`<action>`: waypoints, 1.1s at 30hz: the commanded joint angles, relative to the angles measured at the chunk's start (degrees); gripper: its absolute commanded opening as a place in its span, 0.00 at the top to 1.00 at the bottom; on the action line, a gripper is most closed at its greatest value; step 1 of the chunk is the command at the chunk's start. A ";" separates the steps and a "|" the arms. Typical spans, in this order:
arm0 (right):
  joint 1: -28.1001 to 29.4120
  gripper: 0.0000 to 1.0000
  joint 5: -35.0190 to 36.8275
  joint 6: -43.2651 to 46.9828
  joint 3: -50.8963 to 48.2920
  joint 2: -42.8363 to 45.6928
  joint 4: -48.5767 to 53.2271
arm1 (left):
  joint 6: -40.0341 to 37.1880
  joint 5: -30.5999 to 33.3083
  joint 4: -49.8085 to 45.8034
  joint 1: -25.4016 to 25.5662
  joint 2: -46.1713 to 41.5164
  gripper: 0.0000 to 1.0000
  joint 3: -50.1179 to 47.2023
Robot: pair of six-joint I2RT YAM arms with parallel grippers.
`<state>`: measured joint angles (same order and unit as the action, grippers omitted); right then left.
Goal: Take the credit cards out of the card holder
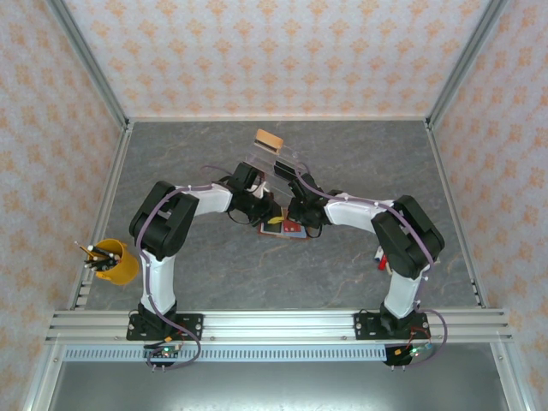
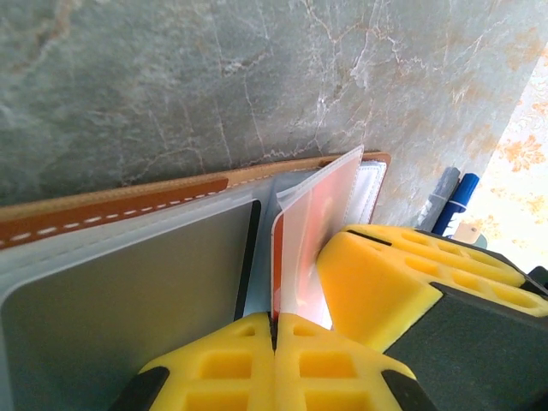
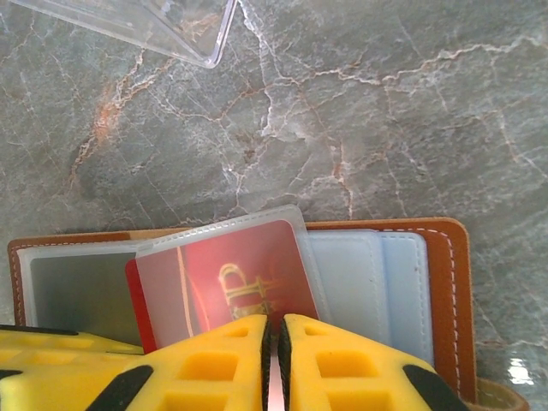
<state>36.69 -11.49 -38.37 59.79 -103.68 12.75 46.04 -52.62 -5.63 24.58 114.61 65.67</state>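
Subject: brown card holder [image 1: 284,226], lying open on the marbled grey table [image 3: 385,111], mid-table between the two wrists.
Card in play: red card [image 3: 227,287] with pale gold print, inside a clear sleeve [image 3: 289,216]. Its left edge sits bare of the sleeve, so it appears partly slid out.
Left gripper [image 2: 275,338]: yellow fingers pressed together. The near edge of the lifted leaf runs straight into their seam, so the grip is judged to be on the red card.
Right gripper [image 3: 274,355]: fingers almost touching at the near edge of the same leaf, judged to be pinching the clear sleeve.
Key relation: the card extends forward, away from both sets of fingertips. The holder's long axis runs crosswise to the right fingers. Both arms are equally near, with their grippers just beside each other.
Next move (judgement): draw the card back toward the left wrist, along the sleeve's plane, while the right holds the sleeve down.
Right wrist view: the card's face and print, and pale blue-grey pockets beside it.
Left wrist view: the leaf edge-on, raised off the grey panel, and the stitched brown border.
Top view: a yellow pen cup [image 1: 116,261] well apart at left.
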 commanded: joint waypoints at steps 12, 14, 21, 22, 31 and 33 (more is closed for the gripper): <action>0.06 0.86 3.44 -1.27 -1.26 -1.90 4.65 | -4.24 2.38 -2.96 -2.96 -7.11 1.00 -3.88; 0.06 0.86 3.07 -1.18 -1.17 -1.88 4.42 | -4.56 2.61 -3.47 -3.04 -7.08 1.00 -3.87; 0.05 0.86 -0.44 -0.27 -0.99 -1.93 2.46 | -3.48 1.12 -2.45 -3.04 -5.56 1.00 -3.32; 0.05 0.87 -0.86 0.01 -0.99 -1.67 2.33 | -3.55 1.12 -2.53 -3.04 -5.53 1.00 -3.22; 0.05 0.88 -3.48 4.52 -0.26 2.56 0.65 | -3.77 1.02 -3.16 -3.04 -5.56 1.00 -2.76; 0.05 0.89 -3.86 5.47 0.36 3.06 1.09 | -3.70 1.03 -3.17 -3.05 -3.95 1.00 -2.83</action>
<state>36.64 -14.22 -35.68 59.57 -103.13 12.49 43.20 -51.44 -7.66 21.96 109.62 62.15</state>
